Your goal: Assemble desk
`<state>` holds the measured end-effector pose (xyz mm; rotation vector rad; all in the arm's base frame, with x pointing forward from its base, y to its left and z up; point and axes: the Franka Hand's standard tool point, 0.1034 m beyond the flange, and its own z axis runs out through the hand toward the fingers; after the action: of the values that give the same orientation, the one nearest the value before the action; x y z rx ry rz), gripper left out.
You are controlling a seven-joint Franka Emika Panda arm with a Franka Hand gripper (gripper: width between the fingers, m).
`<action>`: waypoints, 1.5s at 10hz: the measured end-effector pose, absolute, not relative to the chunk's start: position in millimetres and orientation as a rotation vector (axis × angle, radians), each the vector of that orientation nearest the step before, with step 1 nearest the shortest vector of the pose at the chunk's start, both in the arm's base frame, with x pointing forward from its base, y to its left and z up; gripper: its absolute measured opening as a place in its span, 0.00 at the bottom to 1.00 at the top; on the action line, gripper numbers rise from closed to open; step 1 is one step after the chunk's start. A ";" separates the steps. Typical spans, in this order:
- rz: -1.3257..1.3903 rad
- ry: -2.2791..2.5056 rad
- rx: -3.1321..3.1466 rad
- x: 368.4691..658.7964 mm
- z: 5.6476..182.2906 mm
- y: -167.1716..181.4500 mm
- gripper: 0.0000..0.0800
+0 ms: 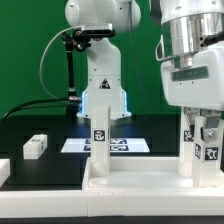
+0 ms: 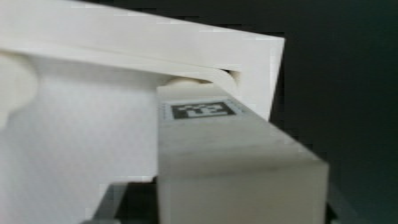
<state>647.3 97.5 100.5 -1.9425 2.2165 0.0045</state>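
Going from the exterior view's left, a loose leg (image 1: 35, 146) lies on the black table (image 1: 50, 128), and another white part (image 1: 3, 171), only partly in frame, sits at the table's edge nearer the camera. To the right of the loose leg the marker board (image 1: 78, 145) lies flat. The desk top (image 1: 130, 190) rests upside down at the table's front edge, rim up. One leg (image 1: 101, 140) stands upright in a corner of it toward the exterior view's left; two more legs stand at the corners toward the right, and our gripper (image 1: 203, 128) sits over the one nearer the camera. In the wrist view the fingers (image 2: 134, 205) are barely in frame, with the tagged leg (image 2: 222, 150) running between them into its hole in the top (image 2: 125, 60); we judge the jaws partly closed around this leg, though the contact itself is not plainly visible. The step in hand looks like seating or screwing this leg into its corner. To do it well we should keep the leg upright, hold it squarely on its flat faces, turn about its own axis without side load, and press lightly downward so the top does not slide along the table.
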 end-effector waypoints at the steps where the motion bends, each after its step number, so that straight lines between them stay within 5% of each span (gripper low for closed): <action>1: 0.030 2.315 -1.803 647.6 100.4 98.0 0.38; 5: 0.050 2.453 -1.545 646.6 99.4 100.8 0.38; 6: 0.041 2.413 -1.607 646.5 99.1 101.2 0.68; 7: 0.002 2.282 -1.794 647.2 100.0 105.6 0.68; 8: -0.035 2.096 -2.005 650.1 103.6 116.6 0.79; 13: -0.104 1.643 -2.417 647.7 103.9 123.1 0.81; 15: -0.105 1.068 -2.763 649.2 103.2 107.5 0.81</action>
<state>649.2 107.5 103.2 -2.7629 1.0676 -0.1047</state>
